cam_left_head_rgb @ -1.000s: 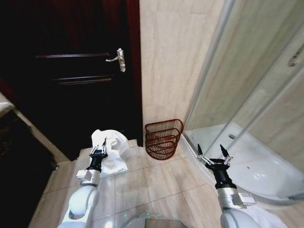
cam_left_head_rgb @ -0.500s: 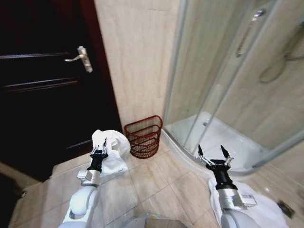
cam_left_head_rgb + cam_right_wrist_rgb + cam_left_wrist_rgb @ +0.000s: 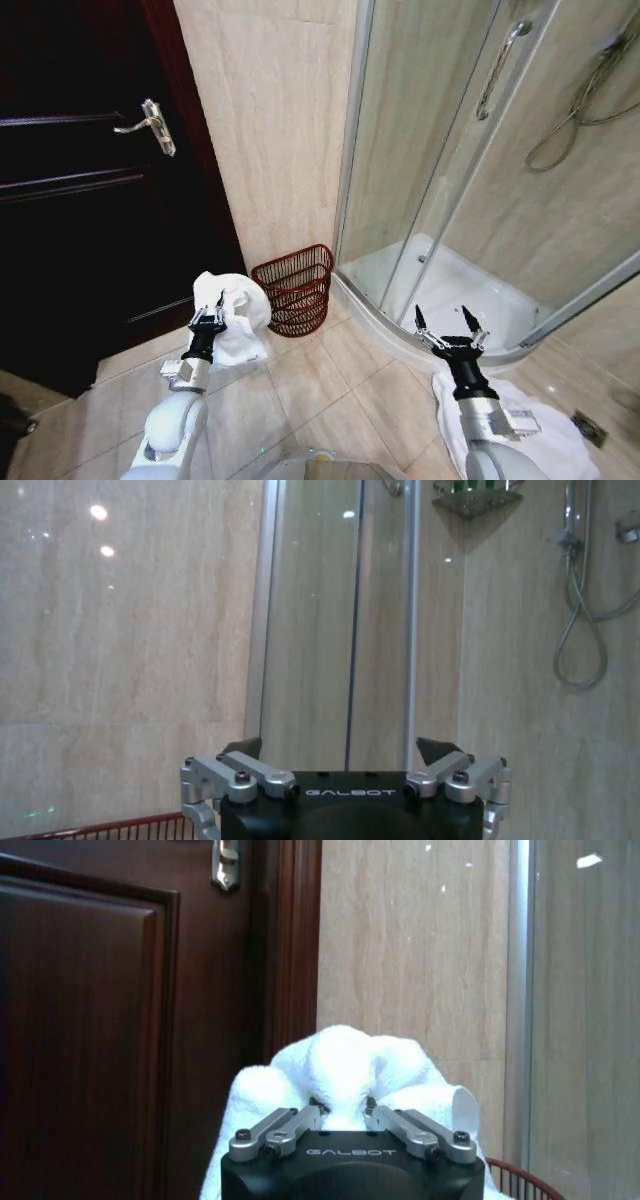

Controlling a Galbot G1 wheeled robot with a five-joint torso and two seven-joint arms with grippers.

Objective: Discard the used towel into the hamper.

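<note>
Left gripper (image 3: pixel 207 319) clamped on white towel (image 3: pixel 238 312); right gripper (image 3: pixel 447 328) spread wide, unladen; hamper (image 3: pixel 295 288) seemingly empty.

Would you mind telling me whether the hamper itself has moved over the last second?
No. The hamper still stands on the floor against the beige wall, beside the shower enclosure; its shift in the head view comes from the camera turning.

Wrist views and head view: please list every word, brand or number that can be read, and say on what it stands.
"GALBOT": on the black body of the left end effector, which grips the white towel.
"GALBOT": on the black body of the right end effector, open and empty.
Head view: no readable text on the hamper, door or shower.
</note>
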